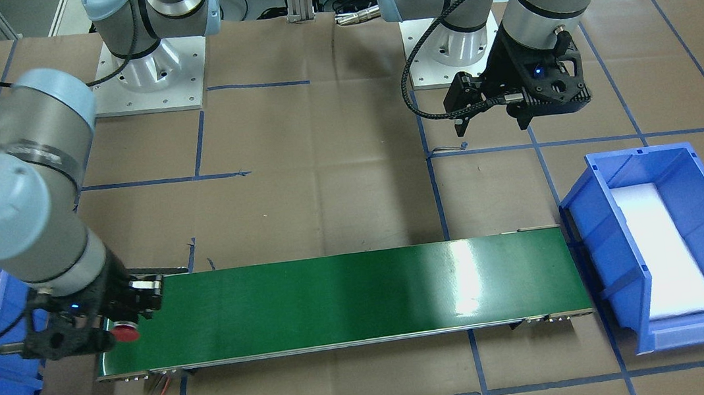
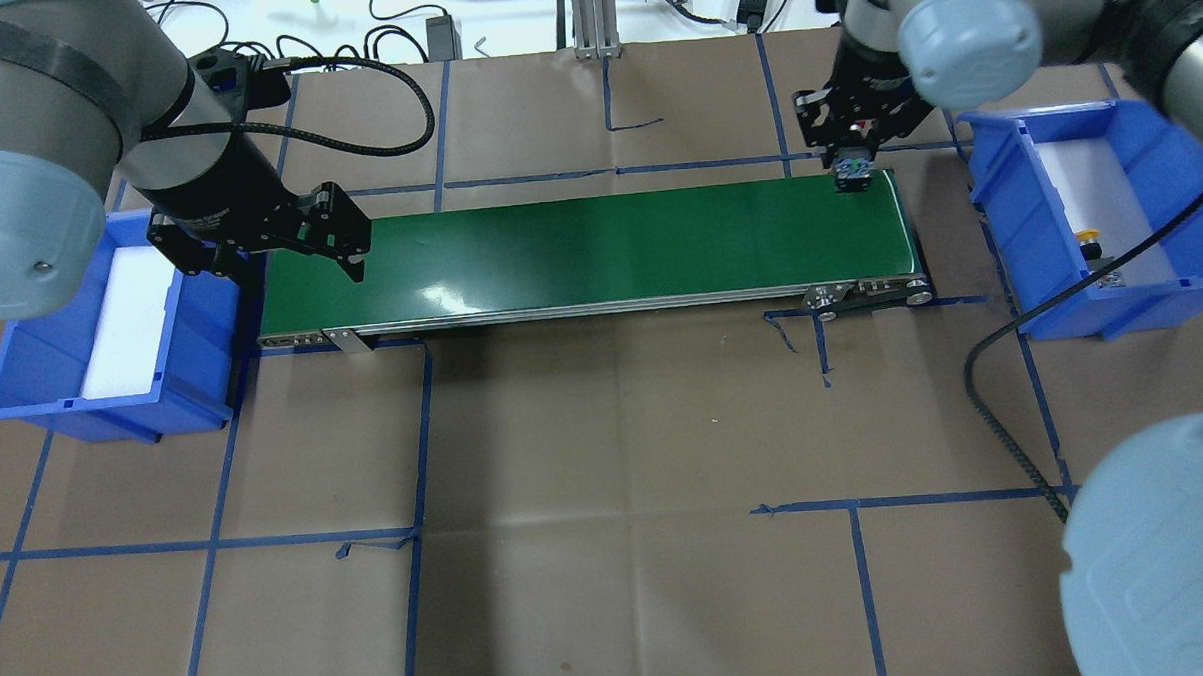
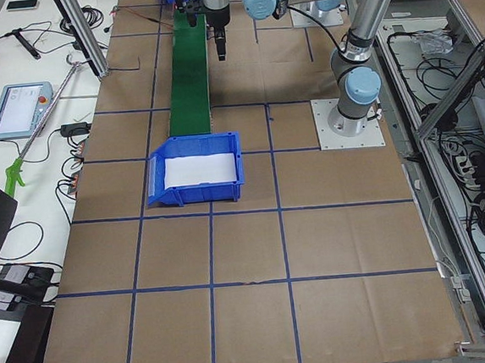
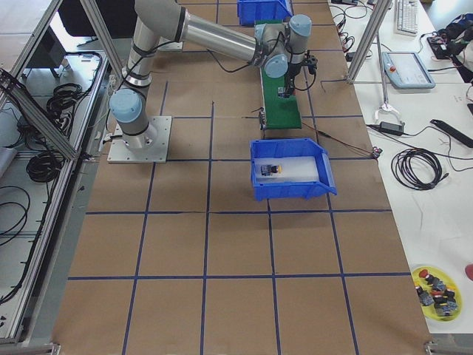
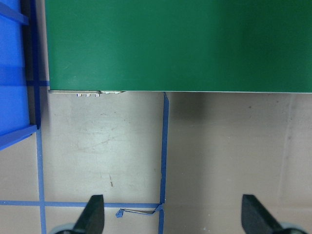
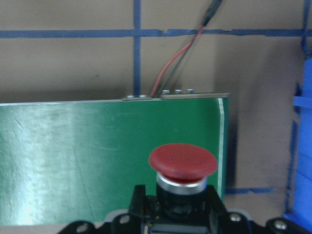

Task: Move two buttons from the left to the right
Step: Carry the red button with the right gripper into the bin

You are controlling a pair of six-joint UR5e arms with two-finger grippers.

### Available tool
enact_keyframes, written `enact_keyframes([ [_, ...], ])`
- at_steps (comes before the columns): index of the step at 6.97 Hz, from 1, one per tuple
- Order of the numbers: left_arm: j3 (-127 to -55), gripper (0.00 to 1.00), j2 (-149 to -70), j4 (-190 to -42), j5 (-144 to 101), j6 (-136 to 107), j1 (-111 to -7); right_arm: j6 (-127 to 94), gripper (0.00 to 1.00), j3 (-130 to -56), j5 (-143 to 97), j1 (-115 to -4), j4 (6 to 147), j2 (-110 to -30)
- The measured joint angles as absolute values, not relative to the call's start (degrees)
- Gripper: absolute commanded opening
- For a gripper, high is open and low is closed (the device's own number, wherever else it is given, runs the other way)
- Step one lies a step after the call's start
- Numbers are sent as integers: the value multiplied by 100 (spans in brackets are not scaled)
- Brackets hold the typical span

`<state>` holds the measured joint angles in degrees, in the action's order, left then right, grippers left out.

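Observation:
My right gripper (image 2: 852, 157) is shut on the red-capped button (image 6: 183, 163), gripping its black body. It holds the button at the end of the green conveyor belt (image 2: 599, 253) beside the bin with the yellow button; the red cap also shows in the front-facing view (image 1: 125, 330). The yellow-capped button (image 2: 1088, 234) lies in the blue bin (image 2: 1017, 213) past that end, on white foam. My left gripper (image 5: 173, 217) is open and empty, hovering over the brown table just off the belt's other end (image 1: 464, 124).
A second blue bin (image 2: 32, 368) with white foam and nothing else in it stands at the belt's left-arm end. Red and black wires (image 6: 170, 73) run from the belt frame near my right gripper. Blue tape lines cross the brown table.

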<state>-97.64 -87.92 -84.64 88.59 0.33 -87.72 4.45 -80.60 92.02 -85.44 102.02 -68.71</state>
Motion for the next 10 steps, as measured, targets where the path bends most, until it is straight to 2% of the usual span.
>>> enact_keyframes([
  [2, -9765, 100, -8789, -8464, 8859, 27, -8772, 1912, 3, -7520, 9213, -7519, 9364, -7148],
  [4, -9765, 100, -8789, -8464, 8859, 26, -8772, 3120, 2, -7266, 9161, -6688, 9346, -6955],
  [10, -9765, 100, -8798, -8464, 8859, 26, -8771, 3788, 2, -7386, 8865, -6351, 10573, -5599],
])
